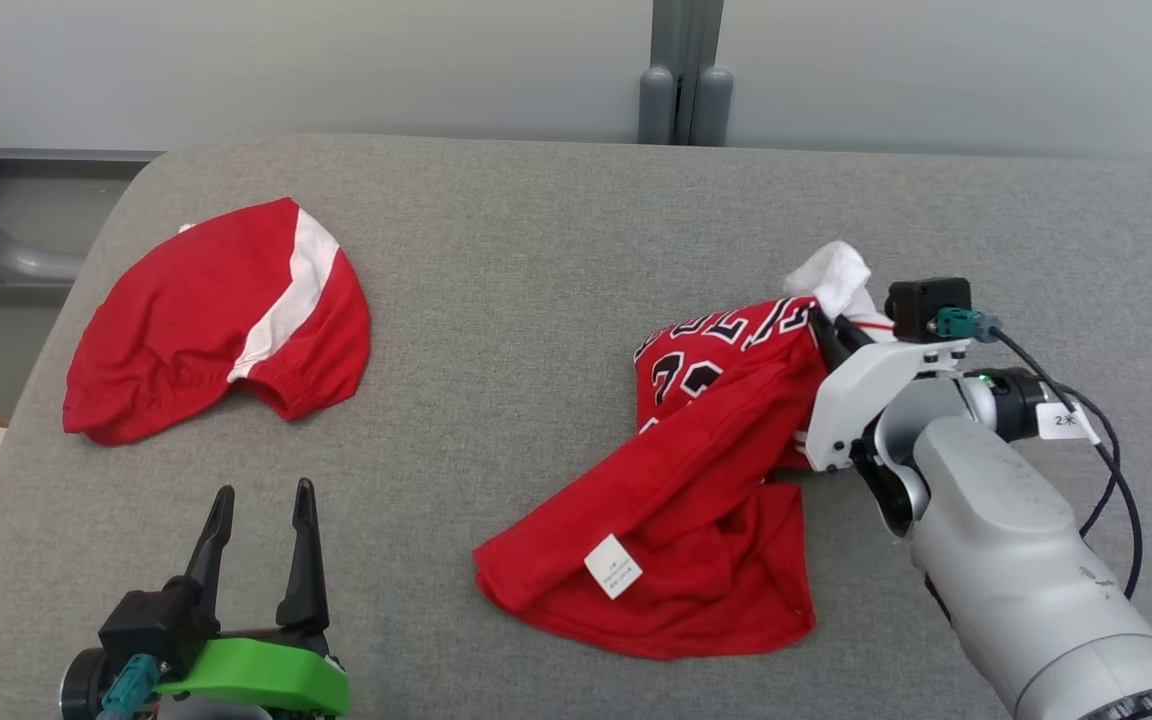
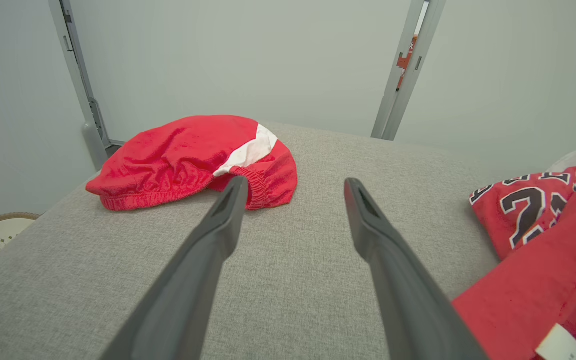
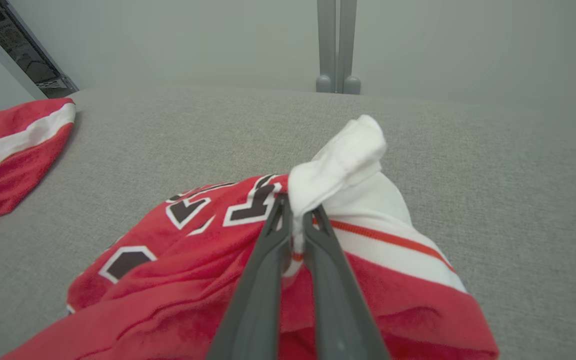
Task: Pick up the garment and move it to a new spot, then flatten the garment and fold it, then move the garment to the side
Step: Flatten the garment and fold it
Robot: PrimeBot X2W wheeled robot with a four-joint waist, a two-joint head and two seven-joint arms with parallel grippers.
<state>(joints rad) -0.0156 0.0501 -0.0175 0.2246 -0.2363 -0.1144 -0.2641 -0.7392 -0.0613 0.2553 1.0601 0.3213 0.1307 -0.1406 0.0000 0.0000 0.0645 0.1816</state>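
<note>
Red garments number two on the grey surface [image 1: 536, 250]: a crumpled jersey [image 1: 696, 500] with black-and-white lettering on the right, and a pair of shorts [image 1: 216, 320] with one white stripe at the far left, well apart. The right claw [image 3: 293, 216] is pressed together, pinching the jersey's white trim at its far edge. The left claw [image 1: 265, 487] hovers spread wide, holding nothing. One white label [image 1: 613, 566] shows on the jersey.

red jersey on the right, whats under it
The jersey lies crumpled on the grey table, which shows around it. Anything beneath its folds is covered. The right gripper is shut on its white edge.
</note>
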